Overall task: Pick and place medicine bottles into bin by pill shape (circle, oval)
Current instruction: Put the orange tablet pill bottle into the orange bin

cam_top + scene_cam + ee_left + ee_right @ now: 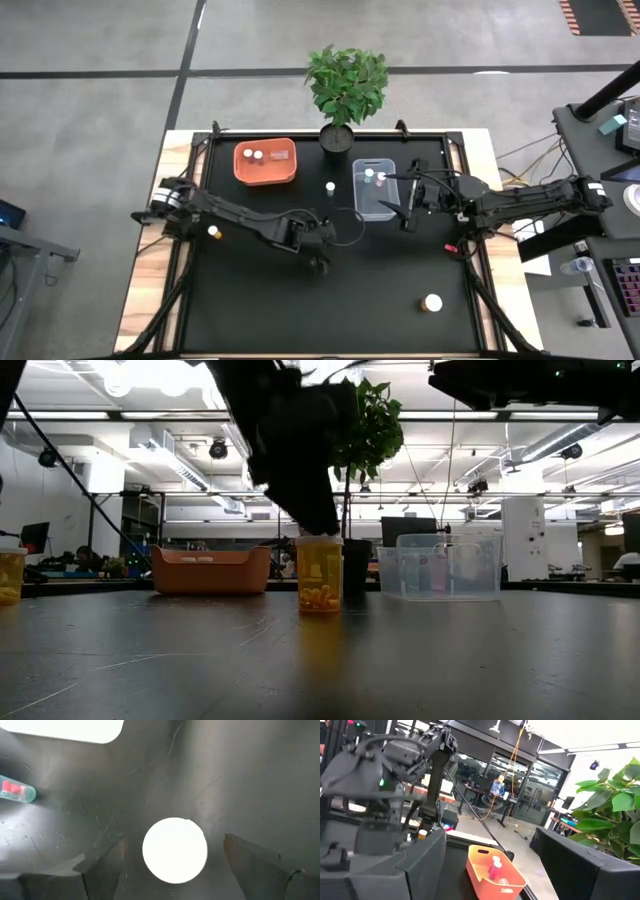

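Note:
An amber medicine bottle (320, 578) with orange pills and a white cap (174, 851) stands upright on the black table, near its middle. My left gripper (320, 260) hangs over it, pointing down and open. Its two fingers (102, 865) stand on either side of the cap with a gap on each side. In the high view the gripper hides this bottle. My right gripper (402, 205) is open and empty, hovering by the right side of the clear bin (375, 205). The orange bin (265, 165) holds two bottles; the clear bin also holds bottles.
Loose bottles stand at the table's left (214, 232), between the bins (330, 186) and at the near right (431, 302). A small bottle (17, 792) lies on its side near my left gripper. A potted plant (340, 135) stands at the far edge.

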You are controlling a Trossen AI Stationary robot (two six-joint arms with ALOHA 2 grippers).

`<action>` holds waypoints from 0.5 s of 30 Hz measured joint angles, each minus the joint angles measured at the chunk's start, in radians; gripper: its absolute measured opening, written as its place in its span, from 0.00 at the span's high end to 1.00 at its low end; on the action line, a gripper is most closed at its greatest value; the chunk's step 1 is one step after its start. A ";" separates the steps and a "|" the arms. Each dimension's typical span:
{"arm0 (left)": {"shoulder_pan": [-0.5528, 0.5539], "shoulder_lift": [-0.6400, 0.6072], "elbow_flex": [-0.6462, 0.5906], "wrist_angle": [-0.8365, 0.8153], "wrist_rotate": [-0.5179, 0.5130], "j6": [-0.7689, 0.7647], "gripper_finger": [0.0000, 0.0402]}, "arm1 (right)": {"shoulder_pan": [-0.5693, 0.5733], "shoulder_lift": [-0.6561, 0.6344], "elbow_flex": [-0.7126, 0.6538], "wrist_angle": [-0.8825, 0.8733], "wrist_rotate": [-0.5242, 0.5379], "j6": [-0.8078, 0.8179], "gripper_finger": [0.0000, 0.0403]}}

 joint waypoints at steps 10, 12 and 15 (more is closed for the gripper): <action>0.010 0.036 0.000 0.006 0.024 0.002 0.29 | 0.000 0.000 0.000 0.000 0.000 -0.008 0.26; 0.010 0.035 0.000 0.005 0.025 0.001 0.34 | 0.000 0.000 0.000 0.000 0.000 -0.009 0.26; 0.010 0.035 0.000 0.004 0.026 0.000 0.42 | 0.000 0.000 0.000 0.000 0.000 -0.009 0.26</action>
